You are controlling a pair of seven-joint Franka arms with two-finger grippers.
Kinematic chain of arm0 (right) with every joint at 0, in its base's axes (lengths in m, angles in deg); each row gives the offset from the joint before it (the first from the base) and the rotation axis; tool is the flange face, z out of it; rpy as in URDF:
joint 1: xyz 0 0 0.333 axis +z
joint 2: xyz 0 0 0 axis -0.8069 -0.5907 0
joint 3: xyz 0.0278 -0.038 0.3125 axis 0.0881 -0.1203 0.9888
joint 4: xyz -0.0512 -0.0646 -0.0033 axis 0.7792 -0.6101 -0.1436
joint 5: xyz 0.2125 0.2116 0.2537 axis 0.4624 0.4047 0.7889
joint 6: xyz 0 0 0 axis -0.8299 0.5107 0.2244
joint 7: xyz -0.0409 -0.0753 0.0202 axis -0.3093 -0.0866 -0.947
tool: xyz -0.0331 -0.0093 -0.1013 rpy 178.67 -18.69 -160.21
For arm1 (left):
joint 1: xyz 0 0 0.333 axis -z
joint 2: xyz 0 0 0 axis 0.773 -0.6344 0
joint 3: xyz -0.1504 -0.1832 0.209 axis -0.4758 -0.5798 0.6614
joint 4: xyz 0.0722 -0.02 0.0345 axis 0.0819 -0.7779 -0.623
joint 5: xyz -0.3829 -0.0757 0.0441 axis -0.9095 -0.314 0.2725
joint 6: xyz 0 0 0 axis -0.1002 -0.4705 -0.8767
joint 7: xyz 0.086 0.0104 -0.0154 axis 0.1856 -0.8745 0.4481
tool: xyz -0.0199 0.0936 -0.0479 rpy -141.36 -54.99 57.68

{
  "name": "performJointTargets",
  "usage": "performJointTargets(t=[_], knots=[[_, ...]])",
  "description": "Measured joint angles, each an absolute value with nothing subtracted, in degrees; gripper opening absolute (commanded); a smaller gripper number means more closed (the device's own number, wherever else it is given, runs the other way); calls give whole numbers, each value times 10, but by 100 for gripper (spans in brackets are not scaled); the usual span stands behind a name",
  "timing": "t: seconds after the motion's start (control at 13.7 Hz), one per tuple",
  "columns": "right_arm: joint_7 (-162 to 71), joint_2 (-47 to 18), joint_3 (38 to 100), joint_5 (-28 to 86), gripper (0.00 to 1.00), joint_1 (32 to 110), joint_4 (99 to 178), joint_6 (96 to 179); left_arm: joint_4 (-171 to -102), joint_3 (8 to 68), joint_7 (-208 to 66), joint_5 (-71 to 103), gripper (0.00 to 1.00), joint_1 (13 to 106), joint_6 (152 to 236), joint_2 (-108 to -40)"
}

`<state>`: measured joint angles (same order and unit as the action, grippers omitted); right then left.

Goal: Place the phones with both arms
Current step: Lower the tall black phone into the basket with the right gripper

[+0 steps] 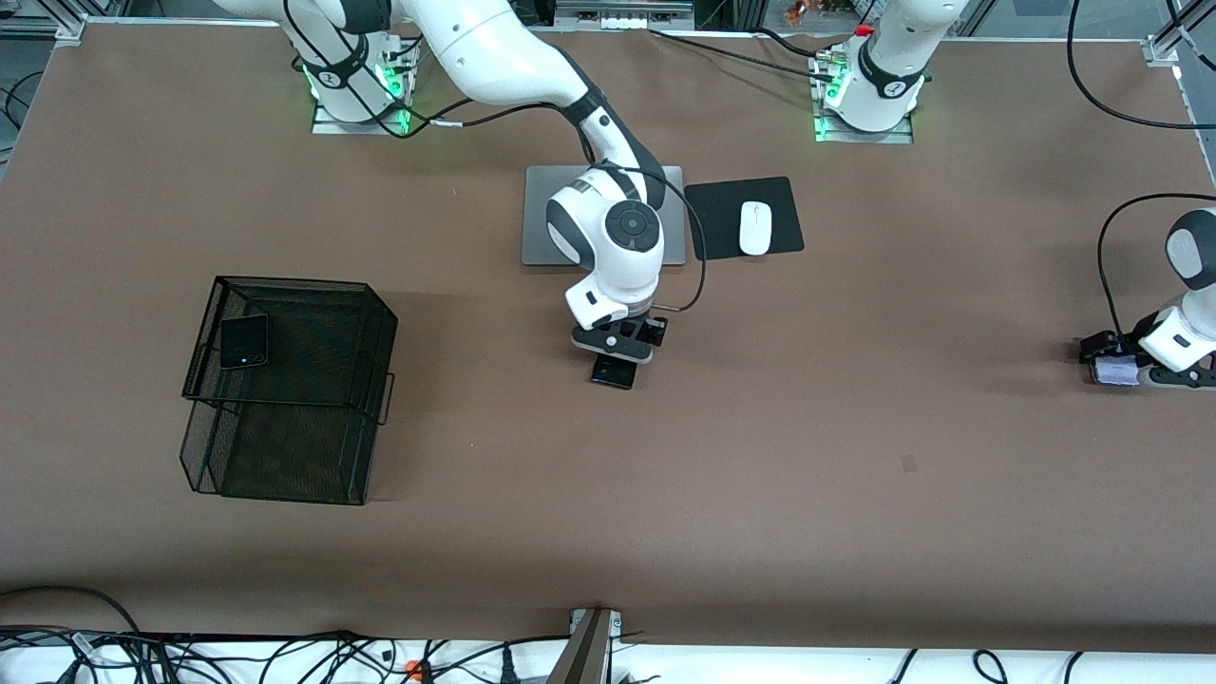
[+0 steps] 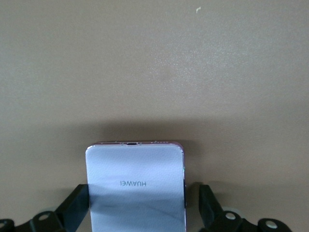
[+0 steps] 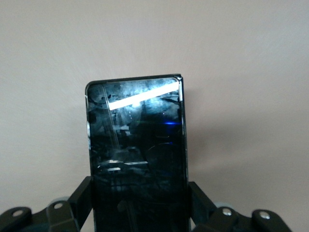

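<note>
1. Reaching out from its base to the middle of the table, the right arm is holding the right gripper low over the brown table, pointing straight down.
2. Its fingers are pressing against the two long edges of the long black phone, clamping it between them; the glossy screen is facing up and catching a bright streak of light. Whether the phone is resting on the table or is just off it is not showing.
3. The left gripper is sitting low at the left arm's end of the table, with its arm bending down to it from the edge of the front view.
4. Its fingers are standing wide apart, straddling the lavender-white phone, which is lying flat on the table with its lettered back up; one finger is touching or almost touching an edge, and the other is standing clear of the other edge.
5. The small black phone with a green dot is lying on the top tier of a black mesh basket, toward the right arm's end of the table.
6. A silver laptop is lying closed near the bases, partly hidden by the right arm, and a white mouse is sitting on a black mouse pad just beside it.
</note>
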<state>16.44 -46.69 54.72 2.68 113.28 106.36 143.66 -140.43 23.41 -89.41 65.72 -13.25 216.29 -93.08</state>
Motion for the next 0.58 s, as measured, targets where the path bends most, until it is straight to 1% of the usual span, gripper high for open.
performJointTargets(t=[0.07,0.15,0.22,0.29,0.37,0.44,0.58], knots=[[147,-454,537,27,0,1130,1044,1395,-1404,235,-894,657,100,-133,2164,-932],[123,-434,531,27,0,1123,1033,1361,-1404,237,-894,657,95,-133,2164,-934],[93,-411,528,27,0,1112,1032,1327,-1404,238,-894,657,75,-133,2164,-935],[59,-389,523,27,0,1099,1034,1291,-1404,238,-894,657,58,-133,2165,-936],[20,-365,515,27,0,1085,1045,1263,-1404,238,-894,657,48,-133,2165,-936],[-23,-338,502,27,0,1072,1071,1249,-1403,237,-894,657,46,-133,2165,-935],[-114,-277,463,27,0,1059,1154,1248,-1401,230,-894,657,46,-131,2163,-935]])
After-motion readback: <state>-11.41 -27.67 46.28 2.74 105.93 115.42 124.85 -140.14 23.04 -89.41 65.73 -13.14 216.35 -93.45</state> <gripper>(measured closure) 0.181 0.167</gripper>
